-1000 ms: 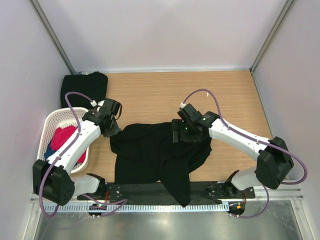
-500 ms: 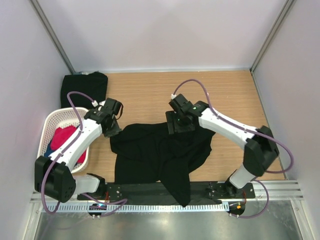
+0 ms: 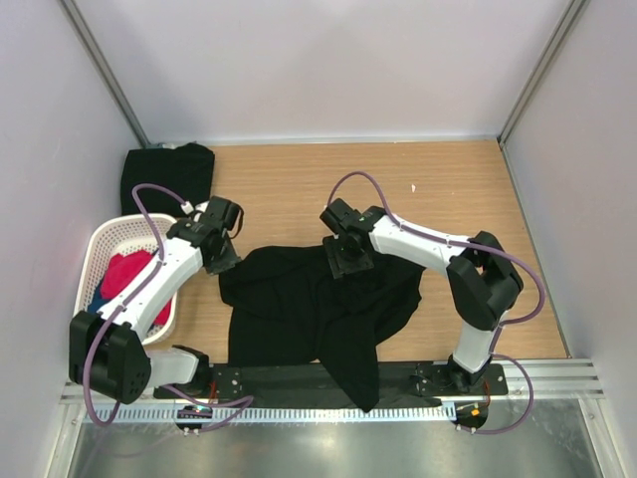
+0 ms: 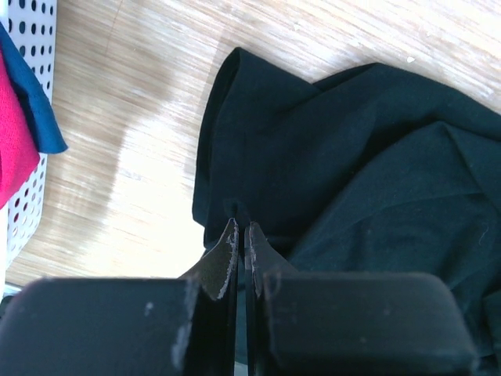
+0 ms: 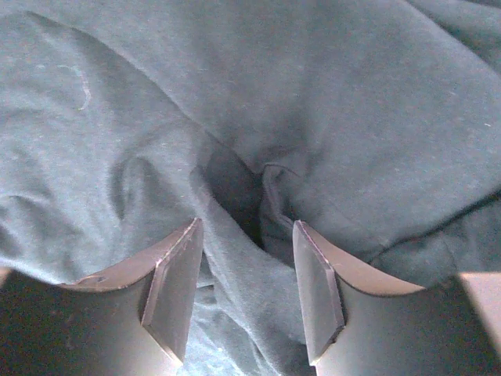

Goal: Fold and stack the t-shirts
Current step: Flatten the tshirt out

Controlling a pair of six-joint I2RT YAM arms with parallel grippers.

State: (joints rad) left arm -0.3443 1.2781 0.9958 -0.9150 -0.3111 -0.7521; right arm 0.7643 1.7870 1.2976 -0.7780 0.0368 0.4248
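Your basket (image 3: 100, 249) at left is holding red garment (image 3: 124, 274), blue garment (image 4: 35, 110). Crumpled t-shirt (image 3: 299, 309) lying mid-table; second t-shirt (image 3: 167, 174) sitting far-left. Your left gripper (image 4: 243, 227) shut and empty above crumpled t-shirt's edge; right gripper (image 5: 246, 235) spreading over it.

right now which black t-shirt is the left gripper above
The crumpled t-shirt spread out in the middle; the left gripper is shut and empty above its left edge. The other t-shirt sits bundled in the far left corner, untouched.
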